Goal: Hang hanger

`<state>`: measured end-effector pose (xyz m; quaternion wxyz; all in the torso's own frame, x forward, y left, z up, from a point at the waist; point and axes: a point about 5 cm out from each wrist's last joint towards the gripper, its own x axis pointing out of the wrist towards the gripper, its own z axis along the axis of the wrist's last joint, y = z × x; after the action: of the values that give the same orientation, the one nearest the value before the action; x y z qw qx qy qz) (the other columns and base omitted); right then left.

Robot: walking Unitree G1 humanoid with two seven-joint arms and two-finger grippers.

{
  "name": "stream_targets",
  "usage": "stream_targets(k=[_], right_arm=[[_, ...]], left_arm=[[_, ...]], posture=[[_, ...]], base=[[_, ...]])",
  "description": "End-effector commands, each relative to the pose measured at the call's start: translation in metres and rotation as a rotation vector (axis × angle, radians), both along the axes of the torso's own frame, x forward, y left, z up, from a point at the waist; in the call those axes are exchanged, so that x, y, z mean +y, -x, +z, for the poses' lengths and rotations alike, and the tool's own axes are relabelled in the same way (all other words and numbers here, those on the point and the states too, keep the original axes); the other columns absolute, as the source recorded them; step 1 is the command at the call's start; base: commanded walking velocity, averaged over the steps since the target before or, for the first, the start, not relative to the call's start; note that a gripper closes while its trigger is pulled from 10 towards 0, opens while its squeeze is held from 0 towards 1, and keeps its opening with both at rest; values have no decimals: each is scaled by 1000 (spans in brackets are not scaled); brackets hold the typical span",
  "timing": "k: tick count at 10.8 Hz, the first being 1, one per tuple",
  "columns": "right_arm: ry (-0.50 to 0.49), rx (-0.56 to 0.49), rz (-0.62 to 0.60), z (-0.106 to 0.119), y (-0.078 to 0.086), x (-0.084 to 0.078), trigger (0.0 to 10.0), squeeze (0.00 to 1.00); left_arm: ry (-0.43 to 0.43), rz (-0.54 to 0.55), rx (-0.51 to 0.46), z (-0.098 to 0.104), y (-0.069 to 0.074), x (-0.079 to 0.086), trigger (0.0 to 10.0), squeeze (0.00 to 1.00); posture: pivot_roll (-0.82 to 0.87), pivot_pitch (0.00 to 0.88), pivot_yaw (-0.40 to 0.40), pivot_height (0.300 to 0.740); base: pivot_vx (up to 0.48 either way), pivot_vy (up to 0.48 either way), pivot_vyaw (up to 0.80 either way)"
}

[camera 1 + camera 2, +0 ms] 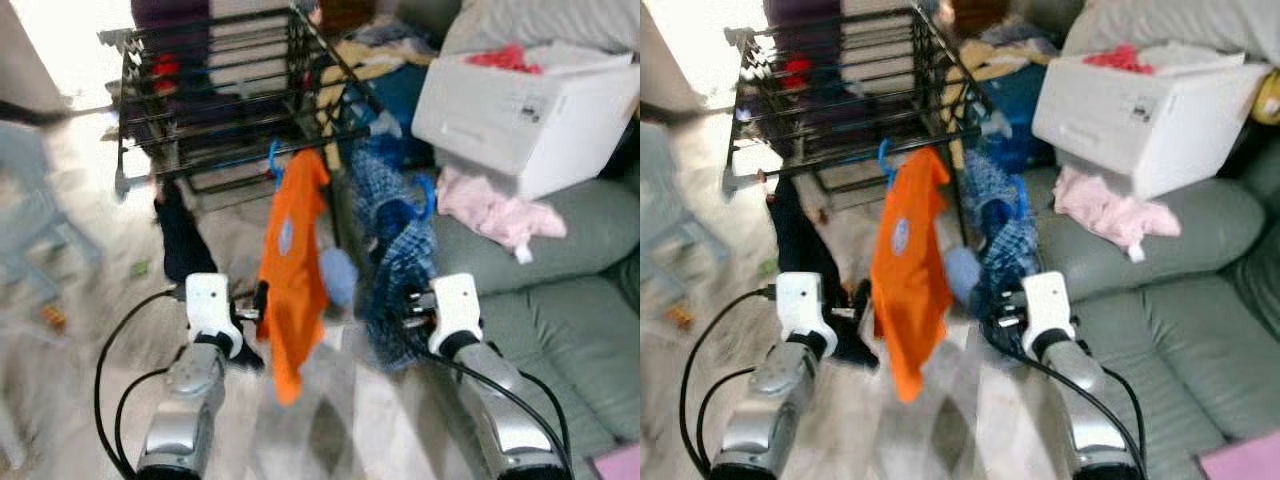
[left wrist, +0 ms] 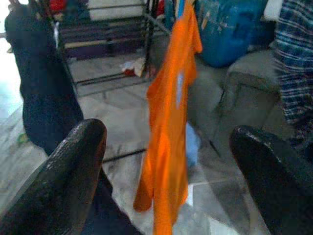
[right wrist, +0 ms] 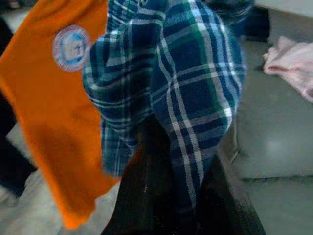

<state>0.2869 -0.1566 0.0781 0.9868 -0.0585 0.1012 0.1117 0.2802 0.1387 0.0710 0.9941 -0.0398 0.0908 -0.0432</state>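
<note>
A black wire drying rack (image 1: 220,90) stands ahead to the left. An orange shirt (image 1: 293,270) hangs from its front rail by a blue hanger hook (image 1: 274,160). To the right of it hangs a blue plaid shirt (image 1: 400,270) on another blue hanger (image 1: 428,195). My right gripper (image 1: 408,310) is shut on the lower folds of the plaid shirt (image 3: 190,88), which drape over its fingers (image 3: 146,196). My left gripper (image 1: 250,312) is open beside the orange shirt's lower left edge, and the orange shirt (image 2: 171,98) shows between its fingers (image 2: 78,166) without touching them.
A dark garment (image 1: 185,245) hangs from the rack's left end. A grey sofa (image 1: 560,300) on the right carries a white box (image 1: 520,105) and pink clothes (image 1: 500,210). A blue bag (image 2: 230,29) sits behind the shirts. A pale chair (image 1: 30,200) stands at far left.
</note>
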Motion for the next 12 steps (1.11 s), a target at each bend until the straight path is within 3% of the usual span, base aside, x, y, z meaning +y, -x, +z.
stream_targets(k=[1, 6, 8, 12], right_arm=[[-7, -27, -9, 5, -2, -3, 10000, 0], [-13, -29, -9, 5, -5, -1, 10000, 0], [-14, -30, -9, 5, -8, 1, 10000, 0], [-17, -97, 12, 23, -40, 12, 10000, 0]], left_arm=[[-10, -6, -7, 2, -1, -3, 10000, 0], [-15, 3, -9, 3, -3, -1, 10000, 0], [-24, -1, -29, 6, -6, -1, 10000, 0], [-100, 88, -126, 40, -18, 23, 10000, 0]], posture=[[-116, 0, 89, 740], [-113, 0, 89, 740], [-98, 0, 84, 740], [60, 0, 104, 740]], base=[[-289, 0, 0], [-289, 0, 0], [0, 0, 0], [0, 0, 0]])
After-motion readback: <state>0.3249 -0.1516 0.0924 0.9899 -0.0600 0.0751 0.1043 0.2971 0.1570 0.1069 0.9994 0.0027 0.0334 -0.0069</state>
